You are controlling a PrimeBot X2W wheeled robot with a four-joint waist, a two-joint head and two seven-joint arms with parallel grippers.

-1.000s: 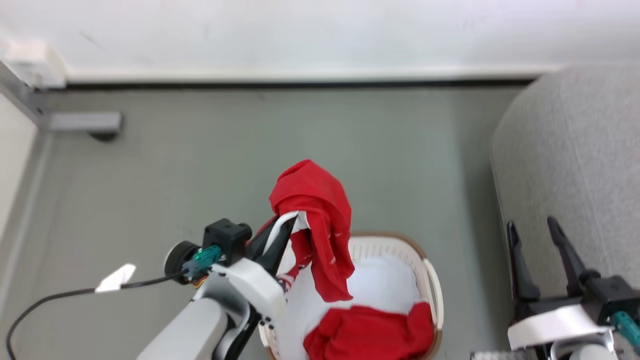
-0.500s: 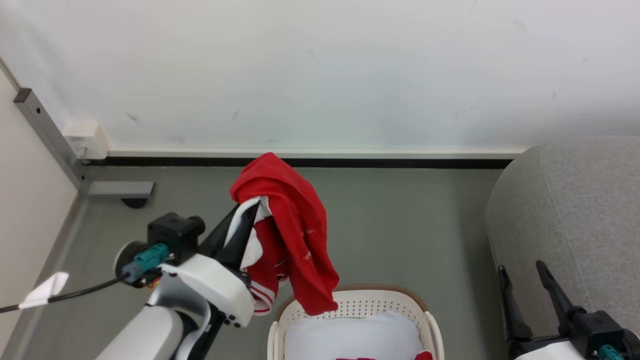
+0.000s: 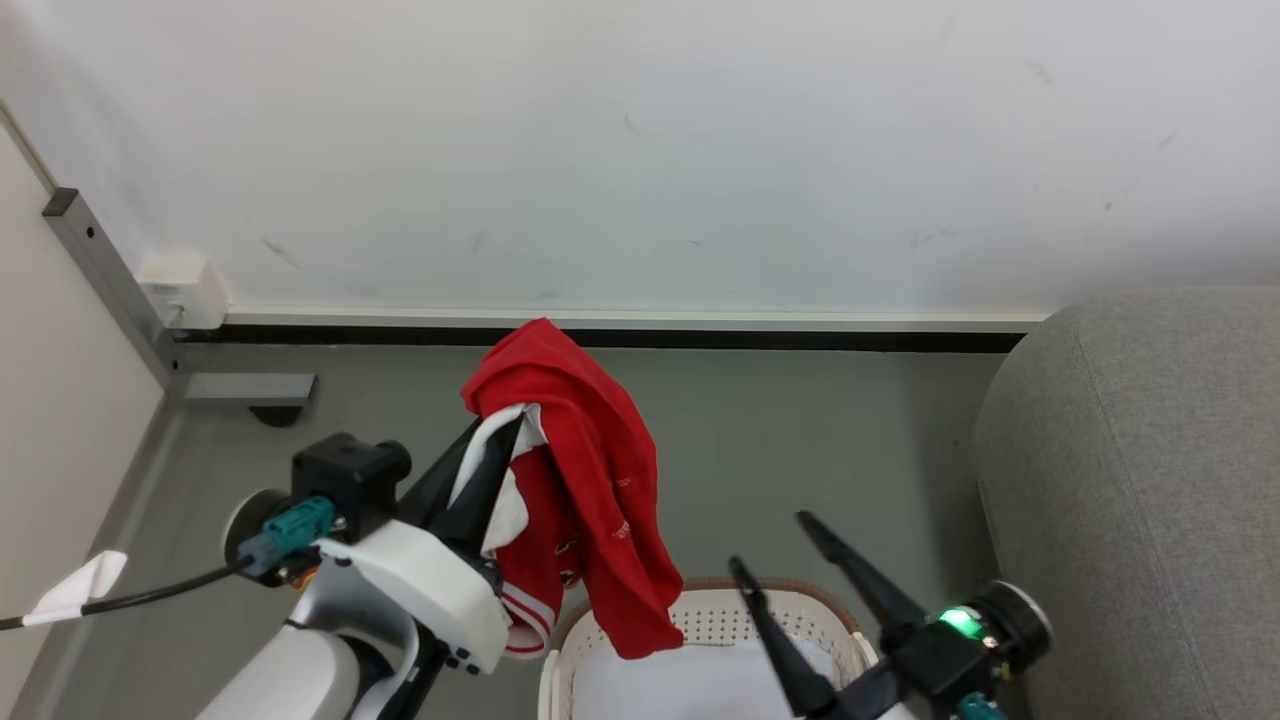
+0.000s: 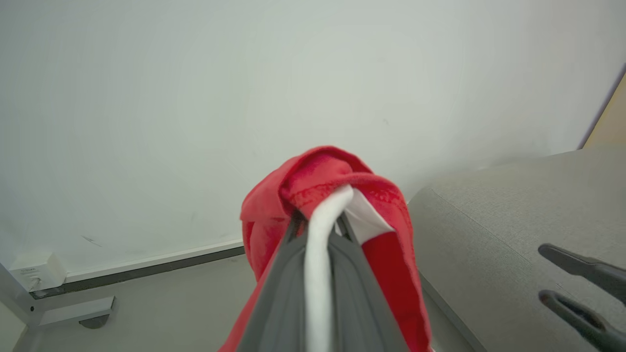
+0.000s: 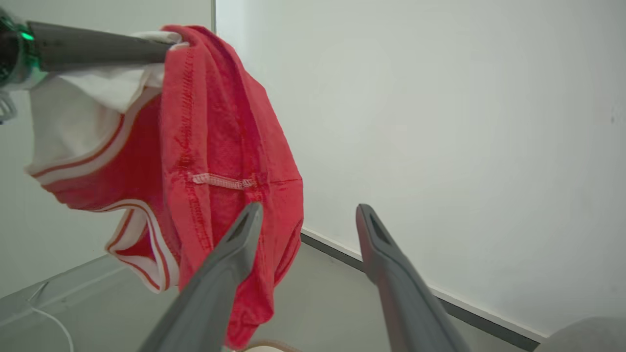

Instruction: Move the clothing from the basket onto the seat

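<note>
Black right pincer (image 3: 770, 542), green light (image 3: 960, 622)

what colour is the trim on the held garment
White with red stripes, on the bright red fabric garment; clearest in right wrist view.

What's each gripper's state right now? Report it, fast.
Left gripper: fingers shut on the clothing.
Right gripper: open, holding nothing.
</note>
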